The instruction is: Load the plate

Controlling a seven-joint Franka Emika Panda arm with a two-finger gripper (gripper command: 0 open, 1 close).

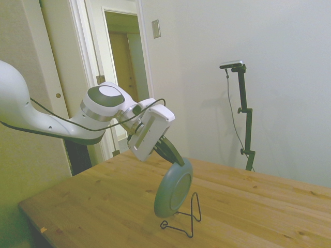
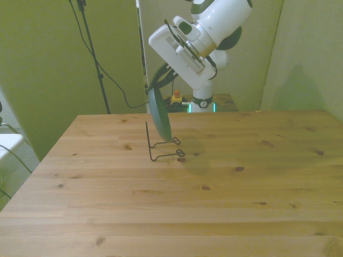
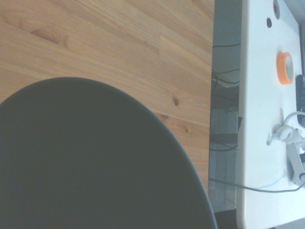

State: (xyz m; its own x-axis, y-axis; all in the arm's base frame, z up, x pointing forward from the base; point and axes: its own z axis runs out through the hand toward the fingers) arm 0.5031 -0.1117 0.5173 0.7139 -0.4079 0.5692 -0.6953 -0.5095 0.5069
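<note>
Gripper [image 1: 166,148] fingers pinched the plate [image 1: 173,188] by its upper rim, holding it on edge and tilted, its lower edge down among the wires of the black wire stand [image 1: 186,217] on the tabletop [image 1: 103,196]. Whether the rim already touched the stand's feet could not be told from the side view; in the front view the plate [image 2: 159,114] hung just above the looped feet, leaning against or just beside the upright of the wire stand [image 2: 161,145]. The wrist view showed the plate's dark face [image 3: 90,162] over the wooden boards.

The plate looked stiff and matte, probably ceramic or hard plastic, so moderately weighty, breakable if dropped, and apt to pivot in a two-finger pinch. The rim was the sensible place to hold it. The light stand could slide or tip when nudged. Beyond stood a doorway [image 1: 121,77].
</note>
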